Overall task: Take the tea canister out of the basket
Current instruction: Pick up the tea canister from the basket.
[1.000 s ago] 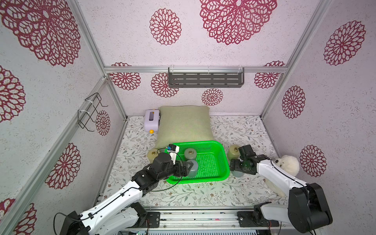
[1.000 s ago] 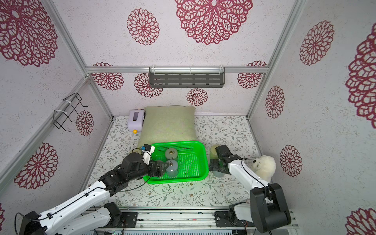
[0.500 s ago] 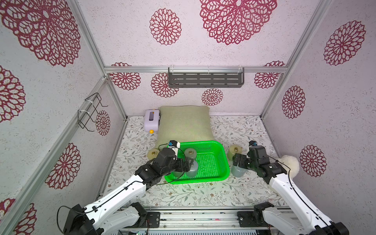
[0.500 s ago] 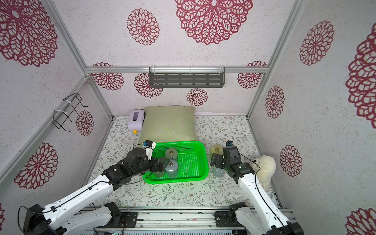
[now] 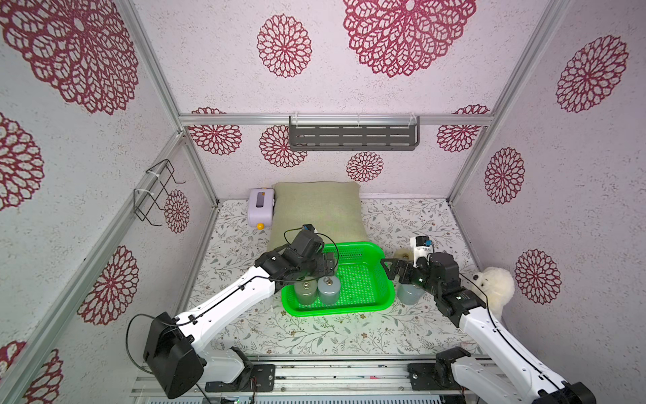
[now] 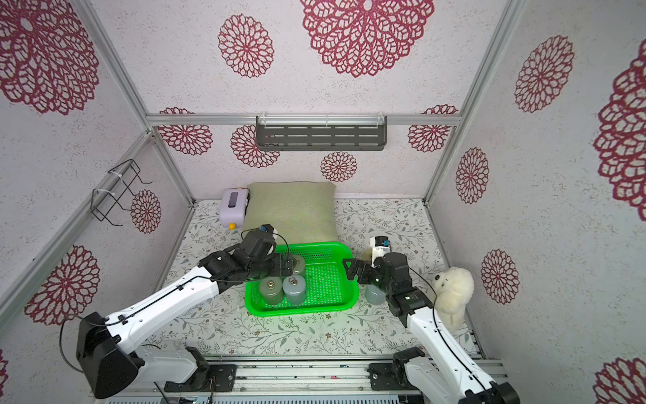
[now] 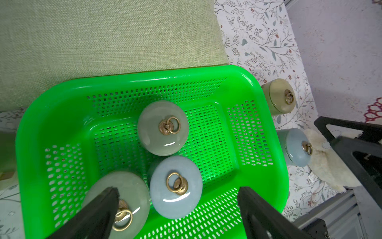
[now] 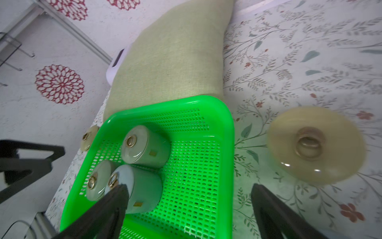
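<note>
No text, brand, number or sign is legible. Two tea canisters [image 8: 144, 147] in the basket [image 8: 206, 103], just ahead of the right pincer [image 8: 189, 187], each bear a small gold sticker [image 8: 152, 153], markings unreadable. White tag [image 5: 422, 249] behind that pincer: print blurred.

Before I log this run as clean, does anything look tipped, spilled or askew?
Nothing stands out. All three canisters in the basket stand upright, lids on. The basket's far rim meets the pillow; whether it rides up on it, I cannot tell.
</note>
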Action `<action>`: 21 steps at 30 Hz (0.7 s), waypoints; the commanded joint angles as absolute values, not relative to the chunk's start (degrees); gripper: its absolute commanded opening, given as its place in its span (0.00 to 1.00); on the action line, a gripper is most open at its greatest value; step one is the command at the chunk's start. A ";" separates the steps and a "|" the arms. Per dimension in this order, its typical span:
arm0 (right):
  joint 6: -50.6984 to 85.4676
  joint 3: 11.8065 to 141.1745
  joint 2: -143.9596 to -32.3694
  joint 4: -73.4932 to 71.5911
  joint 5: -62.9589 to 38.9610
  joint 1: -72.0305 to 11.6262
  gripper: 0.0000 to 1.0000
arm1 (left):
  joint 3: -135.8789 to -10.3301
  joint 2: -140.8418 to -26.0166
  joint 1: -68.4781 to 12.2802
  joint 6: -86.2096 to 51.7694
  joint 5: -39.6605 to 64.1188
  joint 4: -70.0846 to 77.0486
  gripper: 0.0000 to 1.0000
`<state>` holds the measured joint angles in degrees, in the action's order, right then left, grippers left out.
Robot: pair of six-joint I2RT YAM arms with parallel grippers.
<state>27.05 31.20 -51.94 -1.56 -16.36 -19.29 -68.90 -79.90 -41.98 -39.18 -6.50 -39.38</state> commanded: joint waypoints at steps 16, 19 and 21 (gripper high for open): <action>29.36 21.87 -46.43 -20.26 -24.62 -20.90 0.99 | -89.51 -103.61 -38.12 -35.27 -3.41 -59.70 0.97; 29.85 20.76 -45.01 -21.09 -24.10 -20.92 0.99 | -91.82 -106.29 -37.82 -34.77 -3.31 -60.86 0.97; 30.06 20.74 -45.24 -21.49 -24.71 -20.92 0.99 | -93.28 -108.01 -37.54 -34.50 -2.91 -61.98 0.97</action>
<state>29.04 20.82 -45.63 -19.00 -23.90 -20.60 -91.18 -106.39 -38.02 -35.66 -3.90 -59.31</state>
